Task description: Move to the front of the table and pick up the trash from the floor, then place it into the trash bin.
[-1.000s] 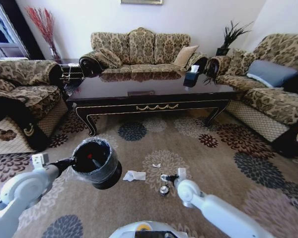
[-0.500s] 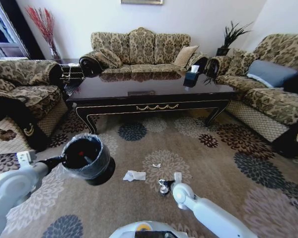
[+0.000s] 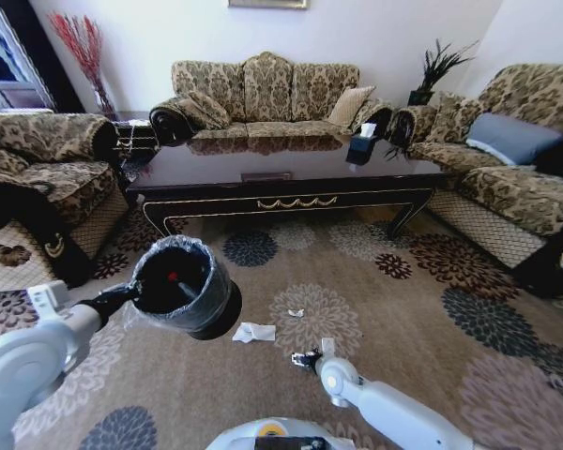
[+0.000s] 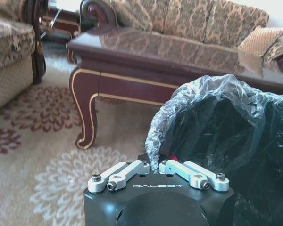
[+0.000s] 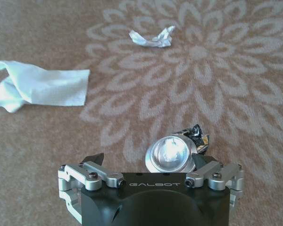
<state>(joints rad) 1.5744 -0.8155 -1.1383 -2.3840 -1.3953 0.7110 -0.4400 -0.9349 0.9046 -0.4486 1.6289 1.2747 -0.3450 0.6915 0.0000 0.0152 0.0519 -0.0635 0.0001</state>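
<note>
Trash and right gripper: the right gripper (image 5: 148, 162) is hanging just over the floor (image 3: 422, 309), its fingers spread wide on either side of a small shiny round piece (image 5: 170, 154) with a dark crumpled bit beside it. That piece is sitting between the fingers; one is clear of it, but whether the other is touching it cannot be told.
Other trash: a crumpled white tissue (image 3: 253, 332) is lying on the carpet to the gripper's left, and a tiny white scrap (image 3: 296, 312) is lying on the flower medallion farther ahead.
Trash bin: the left gripper (image 4: 156, 165) is clenching the lined rim of the trash bin (image 3: 181, 287) and holding it up off the floor, tilted, mouth towards the head camera, with something red inside.
Change: since half a second ago the bin is sitting higher and further right in the head view, and the right gripper (image 3: 305, 357) is coming down towards the floor.
Table: the table (image 3: 281, 183) is standing beyond the trash, in front of the sofa (image 3: 263, 94).
</note>
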